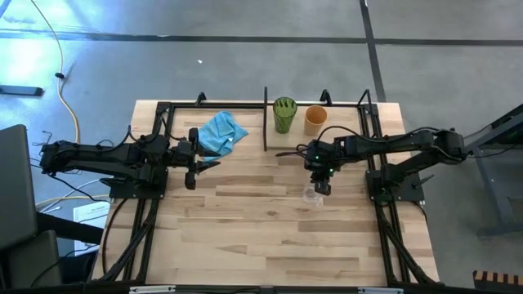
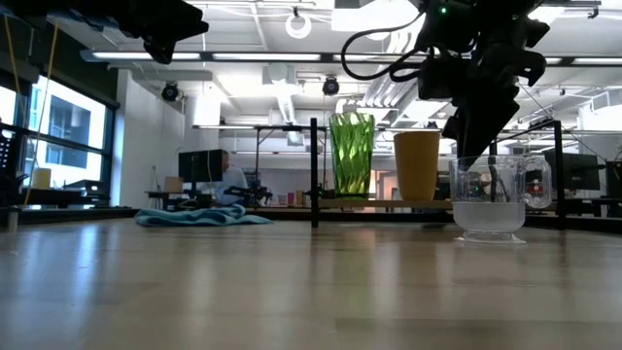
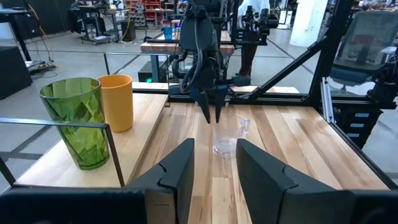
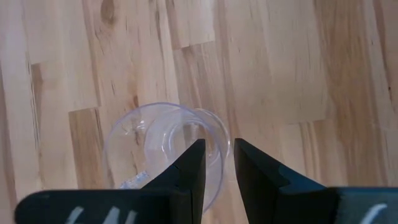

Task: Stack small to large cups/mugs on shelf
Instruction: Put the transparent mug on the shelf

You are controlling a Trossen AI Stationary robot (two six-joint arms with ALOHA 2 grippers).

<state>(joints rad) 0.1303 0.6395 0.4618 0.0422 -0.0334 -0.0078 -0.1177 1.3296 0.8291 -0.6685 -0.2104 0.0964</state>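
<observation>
A crumpled blue cloth (image 1: 221,133) lies on the butcher-block tabletop (image 1: 261,237) — toward its far left part. Beyond the table, a person (image 2: 225,173) sits at a desk (low view only).

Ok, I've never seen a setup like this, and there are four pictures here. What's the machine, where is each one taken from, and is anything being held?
It is a robot with two dark arms at a wooden table. One picture looks straight down, one looks level from the tabletop, and two come from cameras on the arms' wrists. The right gripper hangs just above a small clear glass, fingers slightly apart over its rim, holding nothing. The left gripper waits, open and empty, near a blue cloth. On the shelf at the back stand a green tumbler and an orange cup, side by side.
</observation>
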